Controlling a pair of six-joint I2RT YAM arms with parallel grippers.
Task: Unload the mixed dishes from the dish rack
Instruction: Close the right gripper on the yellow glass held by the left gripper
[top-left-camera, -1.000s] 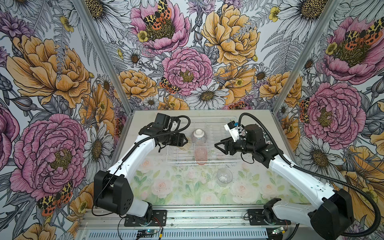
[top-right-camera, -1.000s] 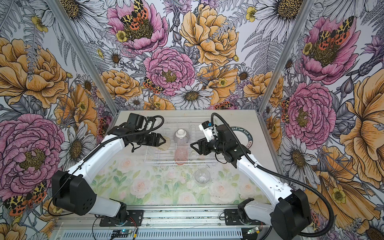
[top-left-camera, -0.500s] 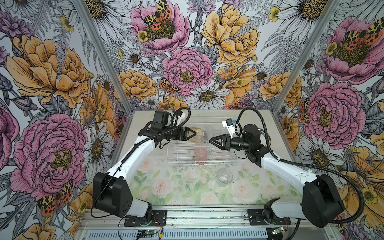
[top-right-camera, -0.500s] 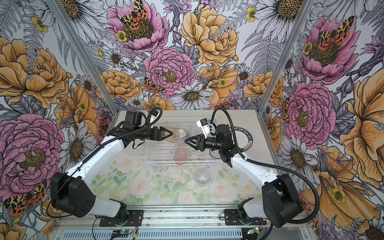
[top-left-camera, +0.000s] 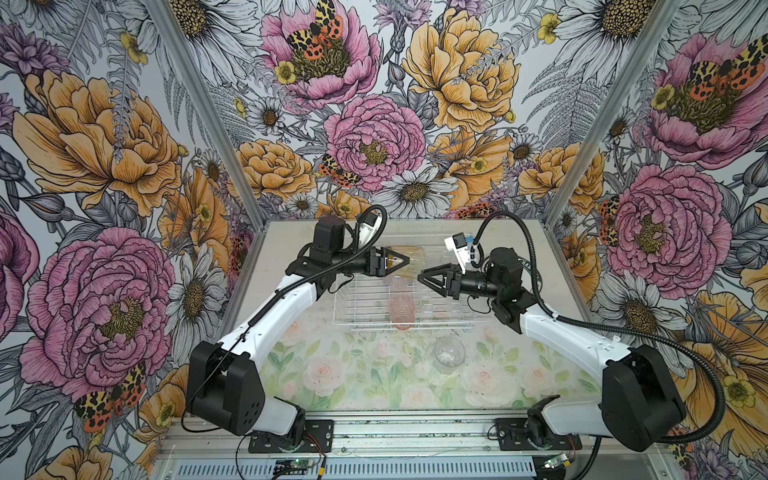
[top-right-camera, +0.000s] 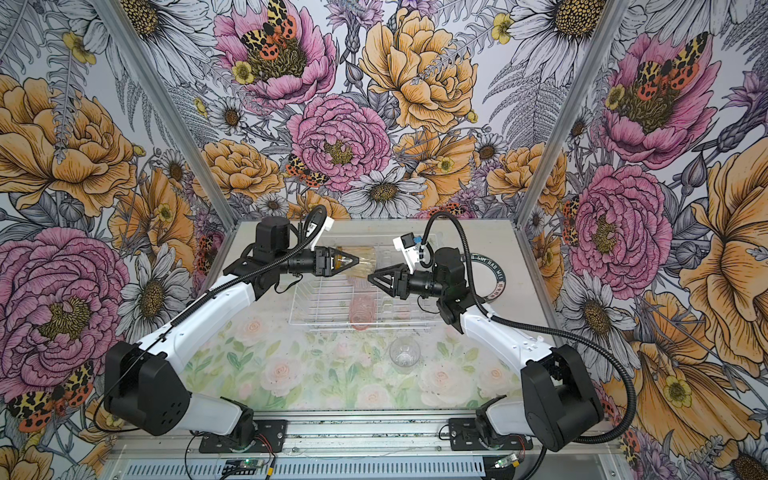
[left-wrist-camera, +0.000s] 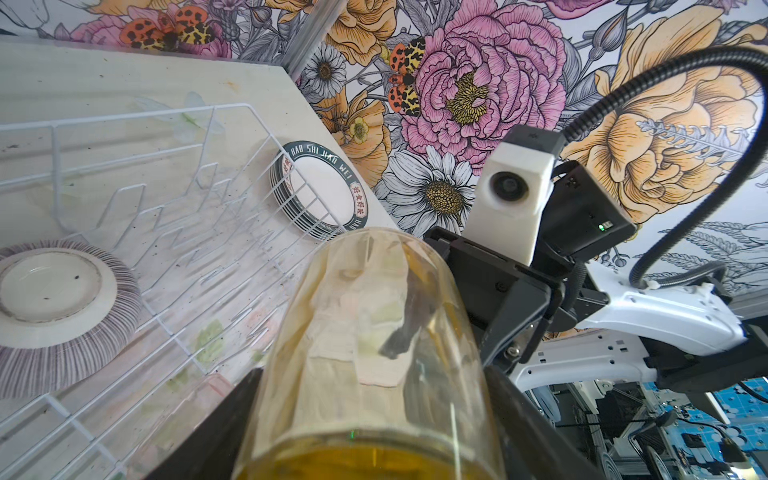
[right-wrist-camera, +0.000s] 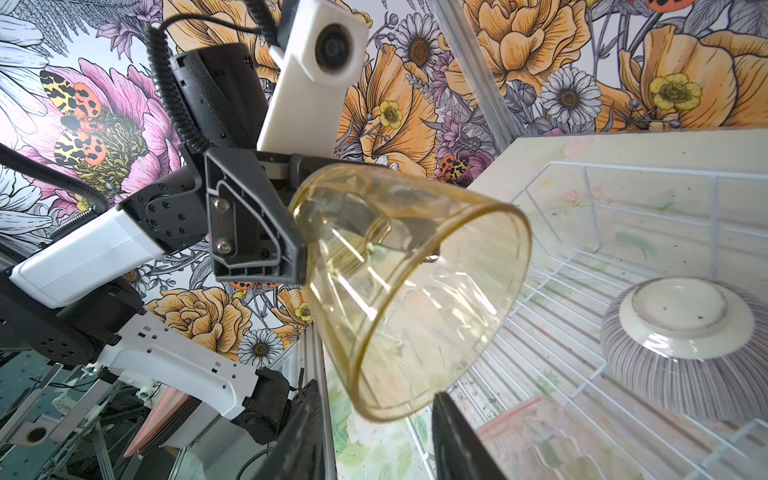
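My left gripper (top-left-camera: 404, 261) (left-wrist-camera: 374, 370) is shut on the yellow tumbler (top-left-camera: 413, 258) (right-wrist-camera: 415, 291) near its base. The tumbler lies sideways in the air above the white wire dish rack (top-left-camera: 361, 299) (left-wrist-camera: 124, 120), mouth toward my right gripper (top-left-camera: 420, 276) (right-wrist-camera: 376, 390). That gripper is open, its fingertips either side of the rim's lower edge. In the rack a pink tumbler (top-left-camera: 401, 309) lies on its side and a grey-striped bowl (right-wrist-camera: 681, 353) (left-wrist-camera: 62, 311) sits upside down. A clear tumbler (top-left-camera: 449, 353) stands on the mat in front of the rack.
A stack of plates (left-wrist-camera: 324, 191) (top-right-camera: 494, 274) with a dark lettered rim lies on the table just beyond the rack's right end, partly behind my right arm. The floral mat (top-left-camera: 353, 374) covers the table's near half. Patterned walls close in three sides.
My left gripper has lifted the yellow tumbler off the rack and turned it sideways toward the middle. My right gripper has swung in to the tumbler's mouth and its jaws have narrowed.
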